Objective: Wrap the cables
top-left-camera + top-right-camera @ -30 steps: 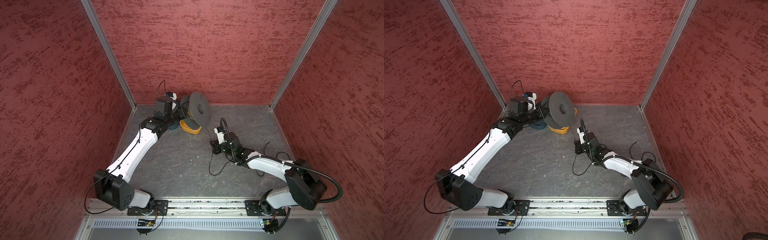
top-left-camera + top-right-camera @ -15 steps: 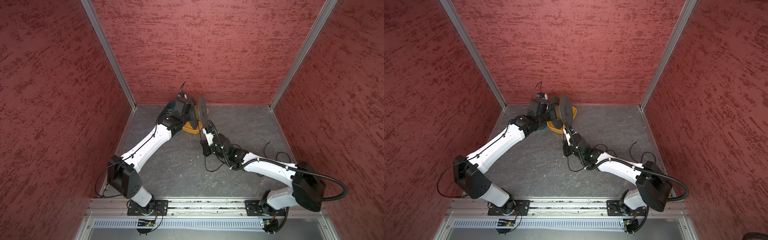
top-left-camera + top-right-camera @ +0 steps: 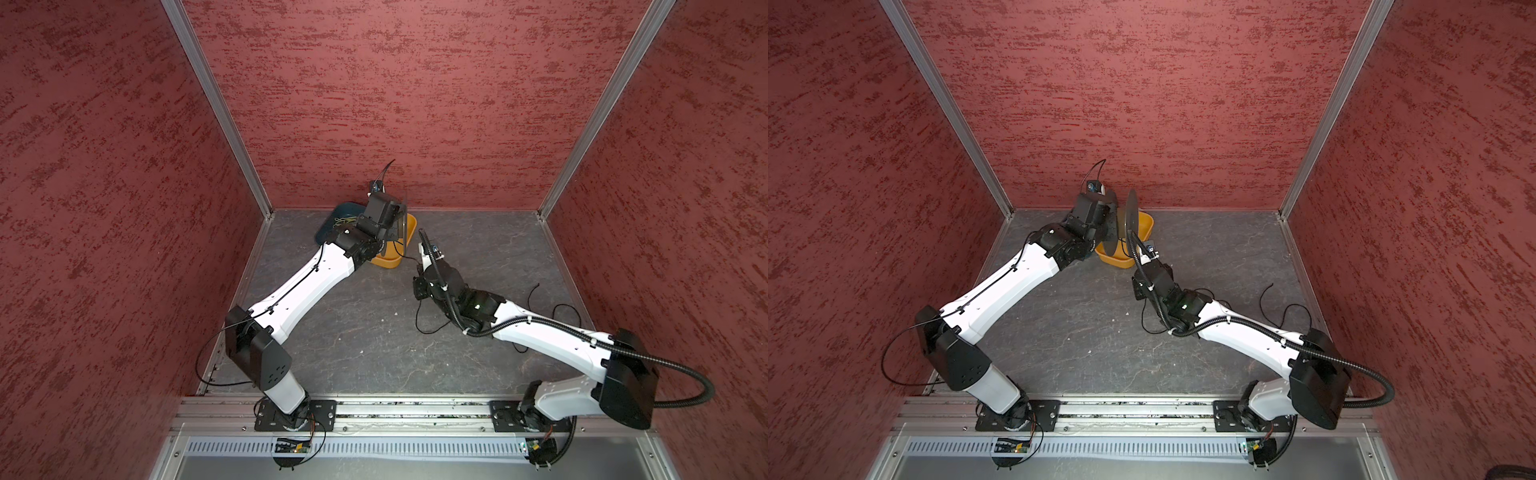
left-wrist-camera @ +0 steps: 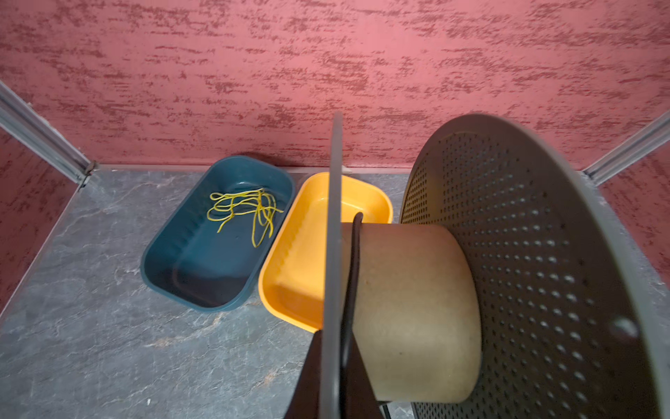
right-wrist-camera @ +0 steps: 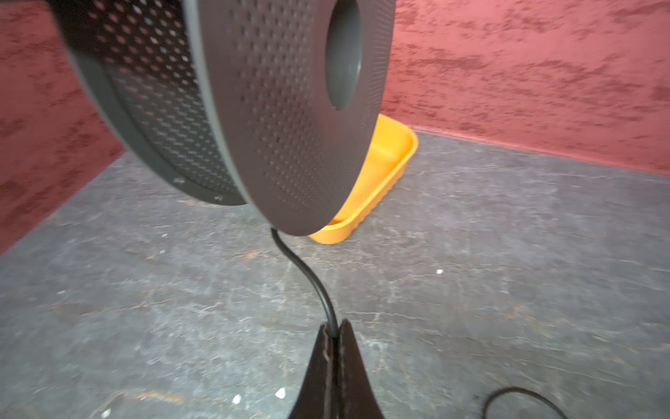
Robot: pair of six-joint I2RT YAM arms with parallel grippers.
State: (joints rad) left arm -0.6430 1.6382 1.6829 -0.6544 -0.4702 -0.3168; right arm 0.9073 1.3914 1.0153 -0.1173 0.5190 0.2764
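Thin black cable [image 5: 308, 275] ran from the grey perforated-flange spool [image 5: 290, 127] with a tan cardboard core down to the right gripper [image 5: 333, 335], whose jaws were pinched shut on it. The rest lay slack on the grey stone-look floor [image 3: 374, 332]. Left gripper [image 4: 331, 341] was clamped on one flange, with the spool lifted near the orange plastic tray [image 4: 290, 261]. Judged best: keep light tension, guide the cord between the flanges, lay turns side by side.

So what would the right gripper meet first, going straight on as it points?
Probably the spool's near perforated flange, just ahead of the right gripper along the cable it pinches; the yellow tray sits behind. Depth is unclear.
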